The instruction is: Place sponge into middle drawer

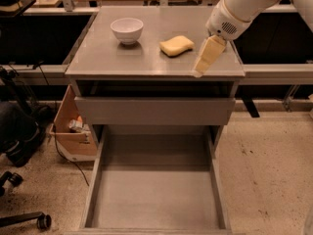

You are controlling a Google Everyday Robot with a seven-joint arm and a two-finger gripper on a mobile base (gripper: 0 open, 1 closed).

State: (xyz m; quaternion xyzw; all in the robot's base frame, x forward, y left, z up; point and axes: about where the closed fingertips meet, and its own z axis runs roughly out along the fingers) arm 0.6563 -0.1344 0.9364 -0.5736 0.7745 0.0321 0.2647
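Note:
The yellow sponge (pixel 176 45) lies flat on the grey cabinet top (pixel 122 60), right of centre. My cream-yellow gripper (pixel 200 70) hangs from the white arm (pixel 234 9) over the top's right front part, just right of the sponge and in front of it, not touching it. It holds nothing. The middle drawer (pixel 156 195) is pulled far out below, a long grey tray with nothing in it. Above it is a drawer with a plain grey front panel (pixel 154 110), out only a little.
A white bowl (pixel 126 30) stands on the cabinet top to the left of the sponge. A cardboard box (pixel 73 126) with items sits on the floor left of the cabinet. A chair wheel (pixel 41 222) is at the lower left. Benches run behind.

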